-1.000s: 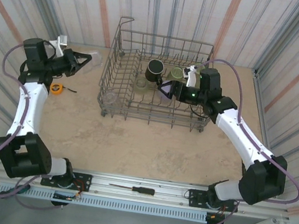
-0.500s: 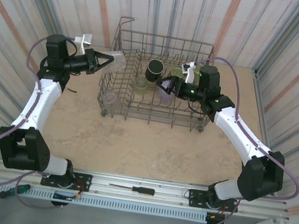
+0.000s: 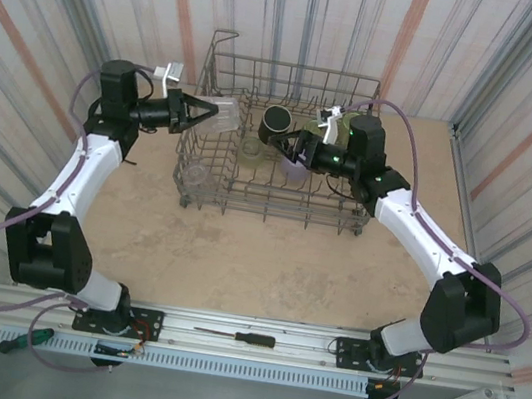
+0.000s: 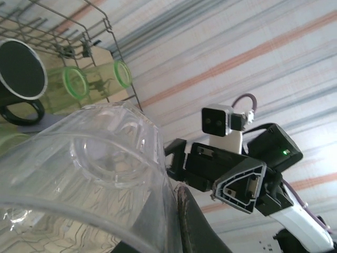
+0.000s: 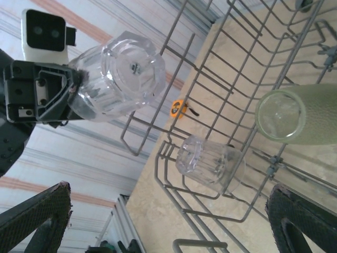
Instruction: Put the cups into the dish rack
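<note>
My left gripper [image 3: 199, 111] is shut on the rim of a clear plastic cup [image 3: 223, 112], held on its side just above the left wall of the dish rack [image 3: 297, 68]. In the left wrist view the cup [image 4: 79, 174] is pinched at my left gripper [image 4: 176, 211]. Inside the rack are a black mug [image 3: 278, 121], olive-green tumblers [image 3: 251, 153] and another clear cup [image 3: 192, 176]. My right gripper [image 3: 299, 150] hangs open over the rack's middle. From the right wrist, its gripper [image 5: 168, 221] spans the racked clear cup [image 5: 210, 161], with the held cup [image 5: 118, 79] beyond.
Striped walls close in the table on three sides. An orange tape measure [image 5: 178, 108] lies on the table left of the rack. A screwdriver [image 3: 239, 336] rests on the front rail and a green-handled tool [image 3: 21, 341] lies at the near left.
My left arm has swung right, carrying the clear cup from just outside the rack to the rack's left wall. The right gripper has shifted slightly left and back inside the rack.
</note>
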Action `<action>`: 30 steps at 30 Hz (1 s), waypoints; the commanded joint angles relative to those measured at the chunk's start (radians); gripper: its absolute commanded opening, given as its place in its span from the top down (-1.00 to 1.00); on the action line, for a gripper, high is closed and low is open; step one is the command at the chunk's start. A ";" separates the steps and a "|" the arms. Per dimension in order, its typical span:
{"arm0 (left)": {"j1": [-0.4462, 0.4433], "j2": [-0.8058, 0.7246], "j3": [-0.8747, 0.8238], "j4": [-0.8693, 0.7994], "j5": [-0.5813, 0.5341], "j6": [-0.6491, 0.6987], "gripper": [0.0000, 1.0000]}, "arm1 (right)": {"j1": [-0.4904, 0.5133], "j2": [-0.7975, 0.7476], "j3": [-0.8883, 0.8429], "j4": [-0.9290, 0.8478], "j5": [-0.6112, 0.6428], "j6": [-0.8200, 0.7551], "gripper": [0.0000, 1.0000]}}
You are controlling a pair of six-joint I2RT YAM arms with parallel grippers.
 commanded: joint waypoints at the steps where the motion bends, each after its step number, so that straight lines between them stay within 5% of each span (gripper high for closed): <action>1: -0.020 0.001 0.037 0.051 0.077 0.028 1.00 | 0.023 0.031 0.044 0.060 -0.034 0.024 -0.97; 30: -0.106 0.076 -0.005 0.277 0.144 -0.122 1.00 | 0.045 0.215 0.130 0.353 -0.135 0.181 -0.97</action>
